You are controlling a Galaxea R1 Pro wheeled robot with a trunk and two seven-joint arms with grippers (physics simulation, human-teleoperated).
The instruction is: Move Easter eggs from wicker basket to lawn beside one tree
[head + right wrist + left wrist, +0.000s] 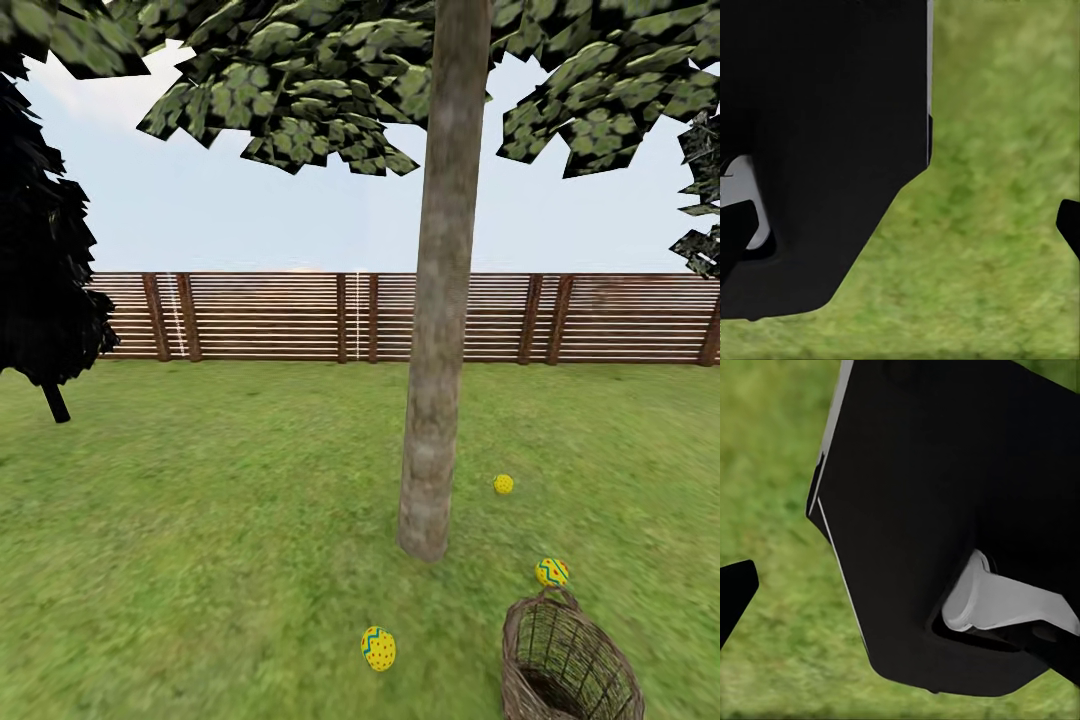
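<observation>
Evidently, in the head view, the three small yellow Easter eggs with blue zigzag bands lie on the mottled green lawn (200,500) around the tall pale grey-brown tree trunk (440,300): one (503,484) just beside its base, one (552,572) near it by the looped handle of the brown open-weave wicker basket (565,665), one (378,648) near its foot on the other side, so the placing looks done, though the basket's depths are shadowed. In the left wrist view a black robot body (945,510) with a pale grey part hangs over grass, and I cannot tell whether that gripper is parted or closed. The right wrist view likewise gives black housing (817,150) above grass, its gripper's state unreadable.
</observation>
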